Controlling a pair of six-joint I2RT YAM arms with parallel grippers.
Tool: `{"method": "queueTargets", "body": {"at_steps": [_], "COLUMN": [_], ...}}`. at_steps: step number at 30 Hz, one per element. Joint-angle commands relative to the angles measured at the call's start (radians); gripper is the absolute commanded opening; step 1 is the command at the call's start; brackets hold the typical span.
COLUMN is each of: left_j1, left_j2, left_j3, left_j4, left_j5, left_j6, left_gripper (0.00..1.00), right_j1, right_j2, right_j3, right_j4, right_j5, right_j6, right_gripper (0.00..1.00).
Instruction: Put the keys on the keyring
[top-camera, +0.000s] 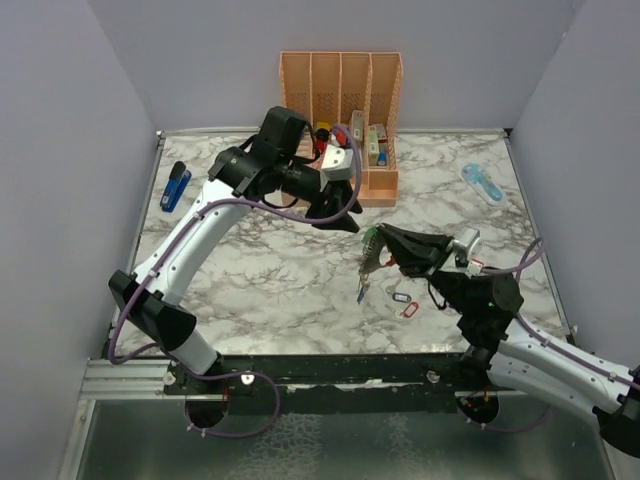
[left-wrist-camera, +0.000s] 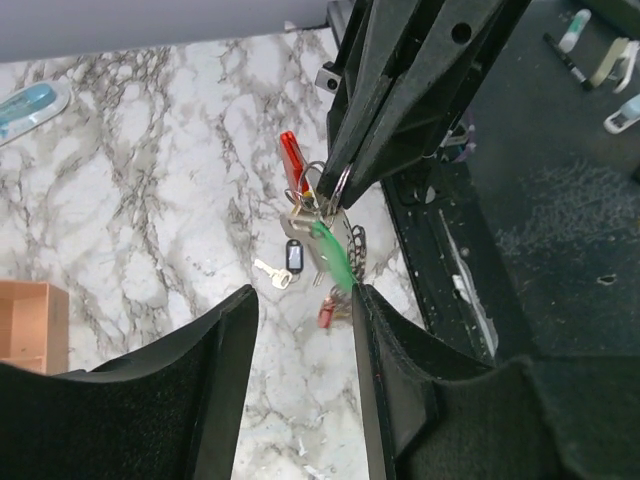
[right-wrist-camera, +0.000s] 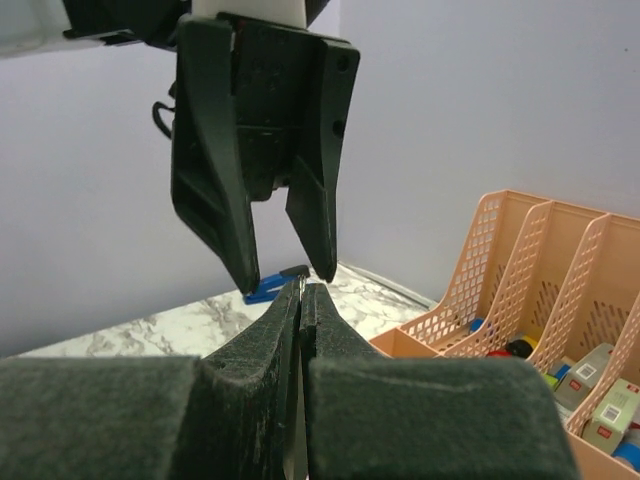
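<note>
Top external view: your right gripper (top-camera: 381, 243), jaws clamped together, holds a green-tagged bunch of silver keys (top-camera: 371, 252) above the middle of the white marble tabletop (top-camera: 250, 280). Left wrist view: the bunch hangs from the thin silver ring (left-wrist-camera: 291, 158) pinched in those jaws. Your left gripper (left-wrist-camera: 302, 295) hovers beside it, jaws apart and empty, and a small silver loose key (left-wrist-camera: 270, 272) lies on the marble, so threading looks partway done. Right wrist view: the left fingers straddle the right tips; next you likely close the left gripper there, around the held ring and keys.
</note>
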Motion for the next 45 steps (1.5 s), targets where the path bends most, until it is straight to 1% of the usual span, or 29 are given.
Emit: {"method": "queueTargets", "body": {"at_steps": [1,4,9,15,19,25,31,34,39,45], "left_j1": [-0.040,-0.066,-0.092,-0.117,-0.122,-0.135,-0.139,-0.149,-0.153,-0.154], "left_j2": [-0.031,-0.030,-0.014,-0.010,-0.016,-0.007,0.006,0.004,0.011,0.020], "left_j3": [0.004,-0.002,0.046,0.068,0.079,0.118,0.177,0.139,0.087,0.061], "left_j4": [-0.008,0.055,0.136,0.132,0.132,0.121,0.047,0.067,0.111,0.140], "left_j5": [-0.166,-0.248,-0.318,-0.324,-0.334,-0.329,-0.305,-0.313,-0.400,-0.409], "left_j6": [0.077,0.056,0.011,0.024,0.024,0.031,0.099,0.097,0.115,0.121], "left_gripper": [0.46,0.46,0.46,0.46,0.46,0.48,0.50,0.50,0.50,0.50], "right_j1": [0.004,0.005,0.005,0.005,0.005,0.005,0.005,0.005,0.005,0.005], "right_j2": [0.015,0.031,0.064,0.097,0.113,0.134,0.133,0.130,0.124,0.113], "right_j3": [0.015,0.017,0.022,0.030,0.034,0.055,0.062,0.062,0.066,0.065], "right_j4": [0.113,0.148,0.228,0.285,0.286,0.275,0.253,0.251,0.236,0.233], "right_j5": [0.101,0.141,0.210,0.304,0.339,0.344,0.346,0.343,0.328,0.322], "right_j6": [0.074,0.122,0.193,0.251,0.281,0.292,0.291,0.299,0.316,0.333], "right_gripper": [0.01,0.01,0.01,0.01,0.01,0.01,0.01,0.01,0.01,0.01]}}
